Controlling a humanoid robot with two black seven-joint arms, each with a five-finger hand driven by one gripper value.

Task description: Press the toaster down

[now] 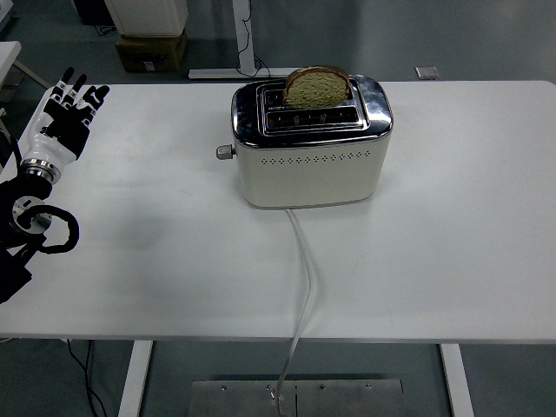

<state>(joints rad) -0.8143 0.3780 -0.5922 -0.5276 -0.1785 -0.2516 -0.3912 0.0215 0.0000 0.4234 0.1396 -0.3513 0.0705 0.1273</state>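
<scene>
Toaster [311,143] on white table [452,261], grey floor behind, left hand [69,109] fingers [80,87] spread wide, empty.

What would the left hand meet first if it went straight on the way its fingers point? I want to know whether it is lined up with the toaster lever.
Nothing, apparently: the left hand points up-right toward the table's far edge, passing left of the toaster and its lever.

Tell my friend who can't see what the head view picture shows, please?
A cream and silver toaster sits on a white table with a slice of bread sticking up from its far slot. Its lever pokes out on the left, and a white cord runs off the near edge. The robot's left hand hovers open at the left.
</scene>
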